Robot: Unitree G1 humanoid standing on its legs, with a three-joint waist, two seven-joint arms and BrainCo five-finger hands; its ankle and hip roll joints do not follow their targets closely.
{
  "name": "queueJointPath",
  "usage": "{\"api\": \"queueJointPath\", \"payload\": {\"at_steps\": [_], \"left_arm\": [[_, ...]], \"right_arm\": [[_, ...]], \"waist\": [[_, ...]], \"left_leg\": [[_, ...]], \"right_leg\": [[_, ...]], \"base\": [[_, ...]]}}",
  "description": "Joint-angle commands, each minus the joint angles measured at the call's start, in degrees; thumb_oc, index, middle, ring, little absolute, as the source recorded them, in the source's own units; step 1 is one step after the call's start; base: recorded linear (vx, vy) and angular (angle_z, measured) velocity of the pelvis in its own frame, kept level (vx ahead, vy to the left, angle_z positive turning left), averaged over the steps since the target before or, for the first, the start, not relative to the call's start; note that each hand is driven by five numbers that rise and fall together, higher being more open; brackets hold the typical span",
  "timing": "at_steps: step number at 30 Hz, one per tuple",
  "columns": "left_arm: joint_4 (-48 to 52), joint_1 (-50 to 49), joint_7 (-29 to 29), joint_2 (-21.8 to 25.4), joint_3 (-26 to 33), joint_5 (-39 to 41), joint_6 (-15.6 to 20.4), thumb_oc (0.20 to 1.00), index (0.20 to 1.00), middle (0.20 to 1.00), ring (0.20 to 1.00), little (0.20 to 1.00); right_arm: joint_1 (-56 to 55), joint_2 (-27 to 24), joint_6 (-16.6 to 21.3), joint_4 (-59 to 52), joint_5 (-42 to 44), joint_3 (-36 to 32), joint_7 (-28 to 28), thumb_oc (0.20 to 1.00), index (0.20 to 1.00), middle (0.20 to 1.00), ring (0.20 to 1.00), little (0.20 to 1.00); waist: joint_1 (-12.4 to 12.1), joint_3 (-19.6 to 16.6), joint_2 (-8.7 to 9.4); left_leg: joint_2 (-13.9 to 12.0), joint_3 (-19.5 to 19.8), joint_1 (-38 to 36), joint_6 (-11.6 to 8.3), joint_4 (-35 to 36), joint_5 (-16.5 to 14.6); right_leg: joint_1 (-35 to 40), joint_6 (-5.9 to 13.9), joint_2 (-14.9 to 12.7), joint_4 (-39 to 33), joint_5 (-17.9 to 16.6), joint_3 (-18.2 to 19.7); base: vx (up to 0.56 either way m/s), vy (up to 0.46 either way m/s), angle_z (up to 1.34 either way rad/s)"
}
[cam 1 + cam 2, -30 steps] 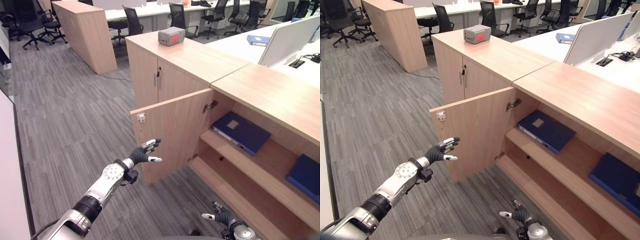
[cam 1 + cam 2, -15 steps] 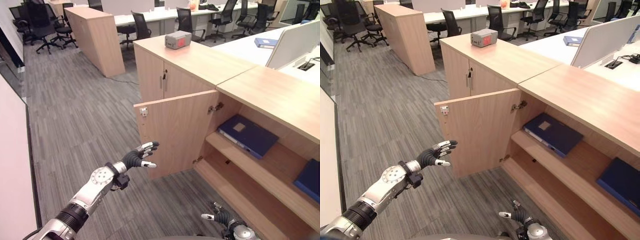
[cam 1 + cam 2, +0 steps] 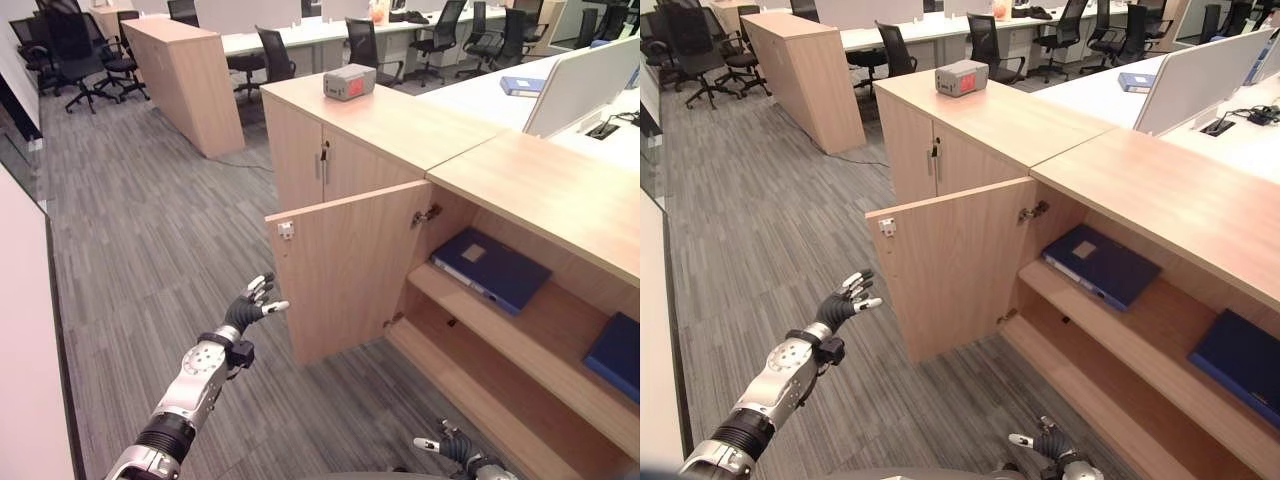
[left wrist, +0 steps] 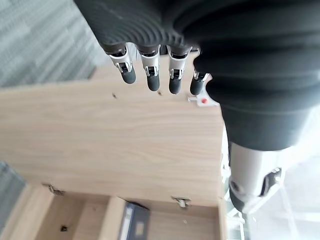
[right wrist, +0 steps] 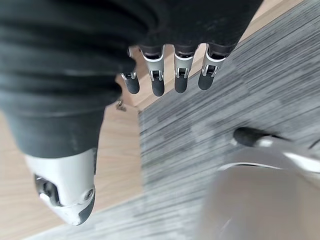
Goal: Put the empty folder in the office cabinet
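Note:
The wooden office cabinet stands with its door (image 3: 350, 265) swung wide open. A dark blue folder (image 3: 490, 268) lies flat on the upper shelf inside, and its spine (image 4: 131, 222) also shows in the left wrist view. My left hand (image 3: 245, 312) hovers open above the carpet, left of the door's free edge and apart from it, fingers (image 4: 152, 75) straight and holding nothing. My right hand (image 3: 455, 448) hangs low in front of the bottom shelf, open and empty, with its fingers (image 5: 180, 75) over the carpet.
A second blue folder (image 3: 612, 352) lies further right on the same shelf. A grey box (image 3: 348, 81) sits on the neighbouring closed cabinet. Another blue folder (image 3: 522, 86) rests on the white desk behind. Office chairs and a low cabinet (image 3: 185, 75) stand at the back.
My left hand has drawn back to the left, away from the door's edge. The door stays open, and the right hand has barely moved.

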State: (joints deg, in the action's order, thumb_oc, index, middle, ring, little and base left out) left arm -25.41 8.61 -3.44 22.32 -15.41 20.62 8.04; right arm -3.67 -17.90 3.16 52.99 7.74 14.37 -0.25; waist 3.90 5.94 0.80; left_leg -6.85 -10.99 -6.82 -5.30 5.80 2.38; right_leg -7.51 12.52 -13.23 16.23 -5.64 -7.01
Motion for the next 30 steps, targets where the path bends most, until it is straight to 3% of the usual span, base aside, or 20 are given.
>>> {"api": "queueJointPath", "payload": {"at_steps": [1, 2, 4, 6, 9, 10, 11, 12, 13, 14, 16, 30], "left_arm": [[-2.12, -0.53, 1.15, -0.63, 3.01, -4.44, 2.20, 1.000, 1.000, 1.000, 1.000, 1.000], [-3.48, -1.62, 1.01, -0.65, 2.72, -5.29, 1.88, 1.000, 1.000, 1.000, 1.000, 1.000], [-5.86, -3.38, 0.22, -0.92, 1.72, -6.30, 1.26, 1.000, 1.000, 1.000, 1.000, 1.000], [-8.11, -4.47, -0.94, -1.12, 0.07, -7.86, 1.11, 1.000, 1.000, 1.000, 1.000, 1.000], [-11.80, -6.84, -1.56, -2.44, 0.18, -7.78, 0.35, 1.000, 1.000, 1.000, 1.000, 1.000], [-12.78, -8.12, -1.83, -2.81, 0.36, -7.64, 0.01, 1.000, 1.000, 1.000, 1.000, 1.000], [-13.70, -8.72, -2.17, -3.10, 0.22, -7.72, -0.38, 1.000, 1.000, 1.000, 1.000, 1.000], [-13.64, -8.82, -2.26, -3.19, 0.41, -7.40, -0.59, 1.000, 1.000, 1.000, 1.000, 1.000], [-15.18, -8.15, -1.00, -3.99, 0.99, -6.61, -0.51, 1.000, 1.000, 1.000, 1.000, 1.000], [-14.25, -8.53, -1.08, -3.82, 0.69, -6.50, -0.46, 1.000, 1.000, 1.000, 1.000, 1.000], [-14.21, -9.09, -1.08, -3.77, 0.72, -7.01, -0.28, 1.000, 1.000, 1.000, 1.000, 1.000], [-16.32, -8.06, 0.62, -3.43, 3.57, -6.76, 0.14, 1.000, 1.000, 1.000, 1.000, 1.000]], "right_arm": [[2.86, 1.57, 1.19, -0.45, 0.53, -1.12, -1.71, 1.000, 1.000, 1.000, 1.000, 1.000], [3.33, 1.34, 1.23, -0.50, 0.85, -1.37, -1.93, 1.000, 1.000, 1.000, 1.000, 1.000], [4.05, 0.67, 1.14, -0.44, 0.92, -1.54, -2.54, 1.000, 1.000, 1.000, 1.000, 1.000], [3.81, 0.06, 1.25, 0.52, 0.96, -1.56, -2.48, 1.000, 1.000, 1.000, 1.000, 1.000], [3.60, -0.87, 1.47, 2.82, 1.26, -2.16, -2.23, 1.000, 1.000, 1.000, 1.000, 1.000], [3.23, -1.72, 1.67, 2.33, 1.16, -2.08, -1.98, 1.000, 1.000, 1.000, 1.000, 1.000], [3.72, -3.08, 1.90, 2.93, 0.62, -1.46, -1.64, 1.000, 1.000, 1.000, 1.000, 1.000], [4.05, -3.96, 2.04, 2.70, 0.69, -1.27, -1.58, 1.000, 1.000, 1.000, 1.000, 1.000], [5.73, -5.37, 1.64, 2.72, 0.93, -0.44, -1.72, 1.000, 1.000, 1.000, 1.000, 1.000], [6.16, -5.82, 1.65, 2.60, 1.01, -0.29, -1.78, 1.000, 1.000, 1.000, 1.000, 1.000], [6.54, -5.93, 1.66, 2.39, 0.65, -0.12, -1.87, 1.000, 1.000, 1.000, 1.000, 1.000], [4.20, -2.04, 1.36, 0.23, -0.53, 0.77, -0.99, 1.000, 1.000, 1.000, 1.000, 1.000]], "waist": [[-0.90, 1.99, 0.34], [-1.15, 2.09, 0.57], [-0.56, 2.35, 0.57], [0.20, 2.28, 0.63], [0.18, 1.25, 0.17], [0.10, 1.03, -0.29], [-0.20, 1.39, -1.22], [-0.96, 2.83, -1.10], [-2.68, 4.21, -0.34], [-4.08, 3.67, -0.12], [-4.86, 2.80, -0.79], [-3.20, -0.88, -1.08]], "left_leg": [[2.66, 1.30, -3.85, 3.08, -0.80, -7.48], [3.10, 1.65, -3.75, 2.95, -0.80, -7.72], [2.85, 2.86, -4.22, 1.89, -0.80, -8.44], [2.60, 4.44, -4.63, 1.17, -0.80, -9.25], [2.14, 6.19, -5.37, 0.46, -0.80, -9.45], [0.75, 7.17, -5.49, -0.14, -2.26, -9.65], [-1.85, 8.50, -1.20, -2.81, -11.79, -8.29], [-1.84, 10.59, 4.27, -3.88, -22.86, -4.50], [-1.88, 12.17, 10.09, -3.42, -25.52, -1.93], [0.22, 14.09, 10.66, -2.59, -19.00, -4.66], [0.77, 15.32, 9.78, -2.21, -12.65, -4.88], [1.47, 10.21, -0.48, -0.03, -1.69, -5.00]], "right_leg": [[-1.63, 2.48, -1.62, 3.51, -0.10, -2.30], [-1.33, 2.41, -2.00, -0.22, 1.27, -2.95], [-1.84, 2.07, -2.31, -7.87, 0.00, -3.97], [-1.83, 2.20, -2.19, -12.29, -0.61, -1.88], [0.00, 1.56, -0.85, -14.16, -1.17, 0.32], [1.17, 0.54, 0.20, -14.36, -0.25, 0.28], [4.59, -1.91, 1.98, -15.62, 2.55, -1.88], [7.48, -3.76, 2.67, -16.93, 3.64, -2.78], [11.36, -4.68, 2.87, -18.93, 5.87, -2.27], [11.82, -4.07, 3.08, -19.52, 6.11, -1.76], [12.41, -3.37, 3.61, -19.88, 6.59, -1.49], [13.81, -1.88, 2.44, -19.54, 6.19, 0.21]], "base": [[0.21, -0.068, -0.03], [0.28, -0.120, 0.02], [0.23, -0.143, 0.47], [0.22, -0.147, 0.67], [0.27, -0.193, 0.56], [0.25, -0.304, 0.47], [0.28, -0.425, 0.88], [0.36, -0.405, 1.02], [0.37, -0.201, 1.00], [0.40, -0.066, 0.24], [0.19, 0.039, -0.48], [0.09, 0.067, -0.23]]}}
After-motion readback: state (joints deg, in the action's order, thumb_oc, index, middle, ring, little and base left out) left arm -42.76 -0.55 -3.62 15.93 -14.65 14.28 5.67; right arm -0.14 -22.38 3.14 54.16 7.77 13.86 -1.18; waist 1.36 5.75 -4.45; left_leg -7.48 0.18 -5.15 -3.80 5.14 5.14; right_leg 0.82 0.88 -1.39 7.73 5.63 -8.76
